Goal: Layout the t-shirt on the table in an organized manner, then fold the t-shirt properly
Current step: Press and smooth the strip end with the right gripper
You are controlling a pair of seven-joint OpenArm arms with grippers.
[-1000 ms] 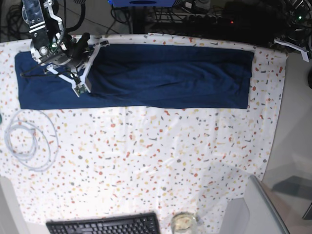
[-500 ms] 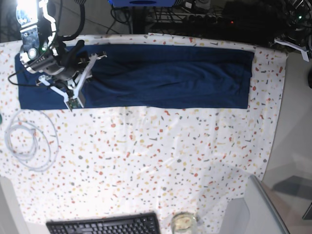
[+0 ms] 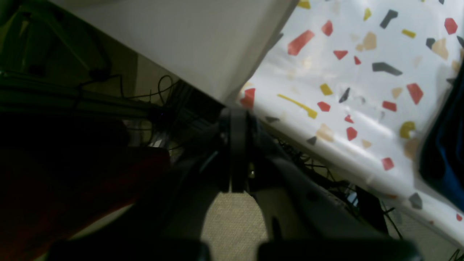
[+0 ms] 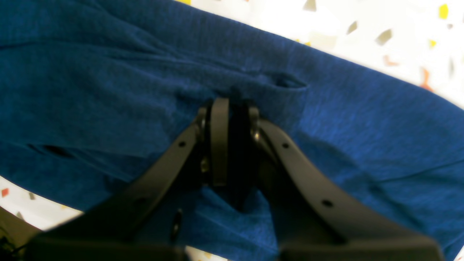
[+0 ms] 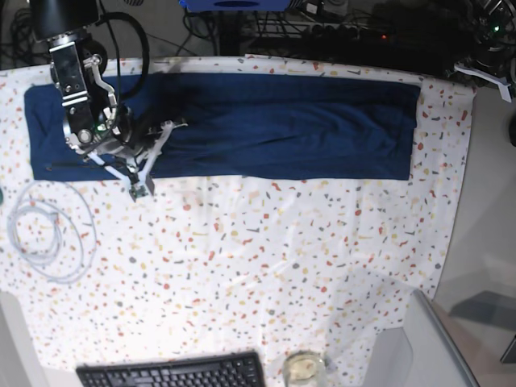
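Note:
The navy t-shirt [image 5: 282, 129] lies as a long folded band across the far side of the speckled table [image 5: 266, 266]. My right gripper [image 5: 173, 126] is over the band's left part, near its front edge. In the right wrist view its jaws [image 4: 233, 108] stand almost together with their tips pressed into the t-shirt [image 4: 362, 119], and wrinkles gather at the tips. My left gripper [image 3: 233, 145] is shut and empty, hanging off the table's edge [image 3: 362, 72] above the floor. A sliver of the t-shirt [image 3: 446, 145] shows at the far right of that view.
A coiled white cable [image 5: 48, 234] lies at the table's left edge. A black keyboard [image 5: 173, 372] and a small glass jar [image 5: 304, 367] sit at the front. A grey panel [image 5: 419, 347] stands at the front right. Cables and dark equipment run behind the table.
My right arm has come down from the shirt's far left corner toward its front edge and slightly right. The shirt lies much as before.

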